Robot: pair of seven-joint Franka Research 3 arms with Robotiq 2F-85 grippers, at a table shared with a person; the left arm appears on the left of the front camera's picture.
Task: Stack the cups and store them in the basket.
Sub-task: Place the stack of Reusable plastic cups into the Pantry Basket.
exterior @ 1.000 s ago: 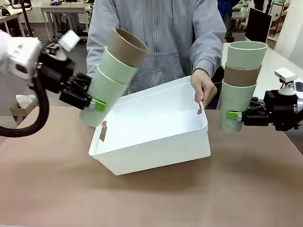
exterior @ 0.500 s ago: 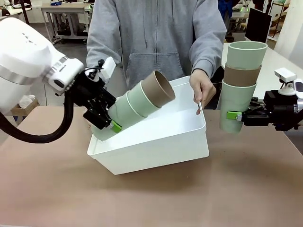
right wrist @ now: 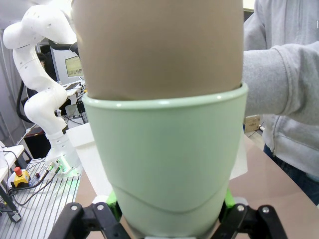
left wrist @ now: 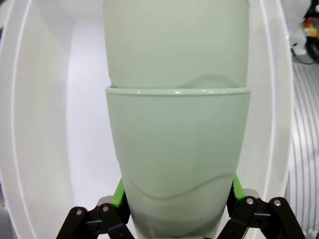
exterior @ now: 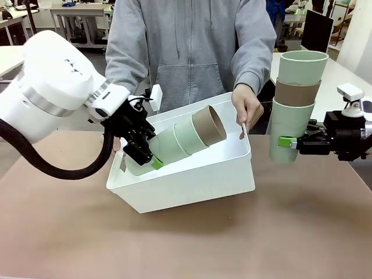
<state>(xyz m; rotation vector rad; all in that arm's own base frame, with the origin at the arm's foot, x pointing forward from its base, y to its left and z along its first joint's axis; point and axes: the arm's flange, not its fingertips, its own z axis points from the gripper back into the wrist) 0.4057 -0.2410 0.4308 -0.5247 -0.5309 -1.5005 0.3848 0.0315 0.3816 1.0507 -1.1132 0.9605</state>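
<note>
The white basket (exterior: 192, 180) sits mid-table, tipped up at its far side by a person's hand (exterior: 245, 107) on the right rim. My left gripper (exterior: 148, 158) is shut on a stack of three cups (exterior: 180, 138), two mint and a tan one innermost, lying slanted inside the basket with the mouths pointing right. In the left wrist view the mint stack (left wrist: 177, 149) fills the gap between my green pads (left wrist: 119, 191), with basket wall (left wrist: 45, 124) around it. My right gripper (exterior: 286, 142) is shut on an upright stack (exterior: 296, 99), mint, tan, mint, right of the basket. The right wrist view shows that stack's mint cup (right wrist: 164, 159).
The person in a grey hoodie (exterior: 192, 46) stands at the far side, close behind the basket. Brown tabletop (exterior: 186, 244) lies open in front of the basket. Desks stand in the background.
My left arm has swung in and lowered its stack from above the basket's left rim down into the basket, laying it flatter. The right arm and its stack have not moved.
</note>
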